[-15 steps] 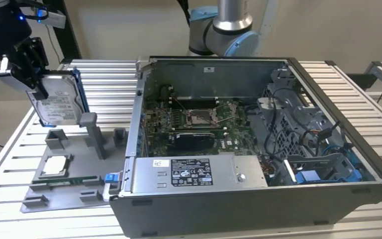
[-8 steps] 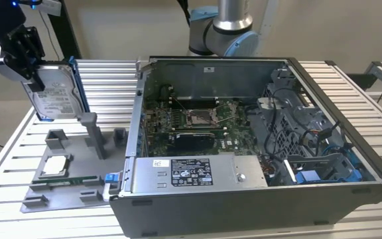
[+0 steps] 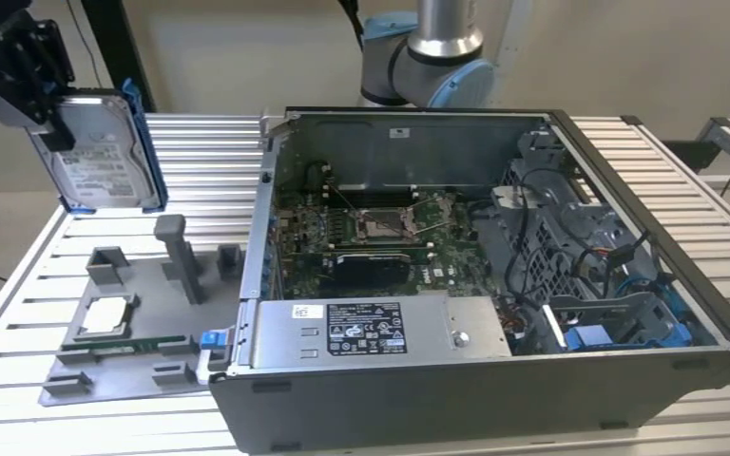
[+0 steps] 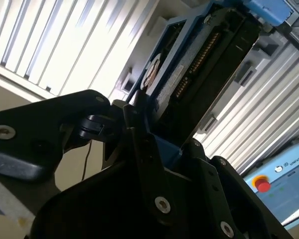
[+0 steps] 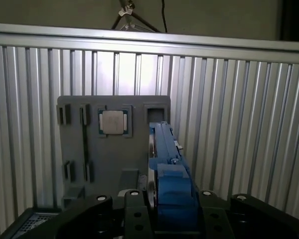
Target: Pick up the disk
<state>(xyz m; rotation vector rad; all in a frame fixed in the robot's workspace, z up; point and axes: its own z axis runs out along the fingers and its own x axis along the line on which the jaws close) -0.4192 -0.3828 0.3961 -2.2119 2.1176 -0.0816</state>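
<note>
Pickup looks done: the gripper (image 3: 50, 122) is clamped on one end of the disk (image 3: 102, 157), which hangs upright in the air. It is well clear of the grey tray (image 3: 149, 328) below, beside the open computer case (image 3: 467, 399). By my judgement, nothing of the lift is left.

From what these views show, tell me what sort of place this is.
Probably a robotics lab bench for computer disassembly: an open desktop computer case on a slatted aluminium table, a grey fixture tray carrying a processor chip, and the gripper holding the disk aloft.
</note>
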